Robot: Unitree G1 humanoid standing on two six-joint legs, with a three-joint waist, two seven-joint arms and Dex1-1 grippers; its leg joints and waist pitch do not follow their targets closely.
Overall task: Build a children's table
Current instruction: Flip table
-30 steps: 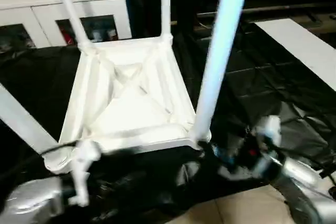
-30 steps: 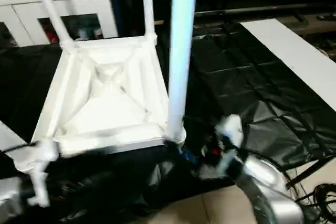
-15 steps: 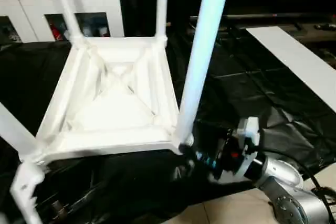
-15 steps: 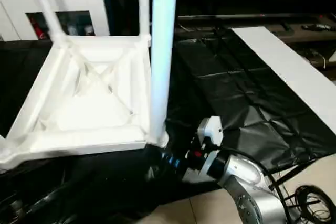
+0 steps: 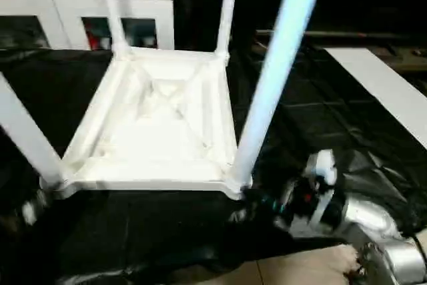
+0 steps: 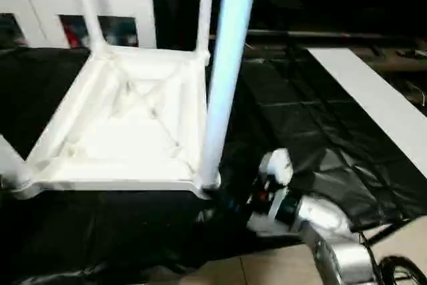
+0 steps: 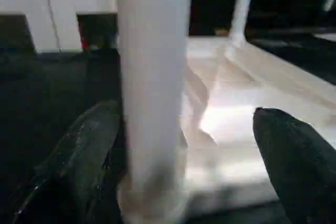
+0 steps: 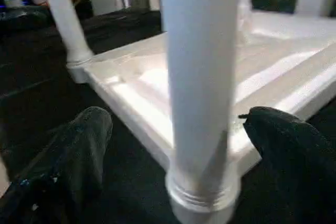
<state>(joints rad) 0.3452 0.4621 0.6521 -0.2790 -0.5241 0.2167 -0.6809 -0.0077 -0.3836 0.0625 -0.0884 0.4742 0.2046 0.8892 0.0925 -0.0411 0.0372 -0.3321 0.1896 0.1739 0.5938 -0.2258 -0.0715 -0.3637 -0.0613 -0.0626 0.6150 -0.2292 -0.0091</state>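
Head camera views are showing the children's table [image 5: 160, 125] lying upside down on the black sheet [image 5: 320, 118], all four legs socketed and standing up. The left arm, which was low at the near left corner a second ago, is now moving in around the leg there.

Left wrist view is showing the left gripper [image 7: 184, 166] with fingers [image 7: 79, 156] spread wide, the near left leg [image 7: 152, 93] standing between them, untouched as far as I can tell.

Right wrist view is showing the right gripper [image 8: 184, 145] equally spread, straddling the near right leg [image 8: 202, 87] at its socket without pinching it.
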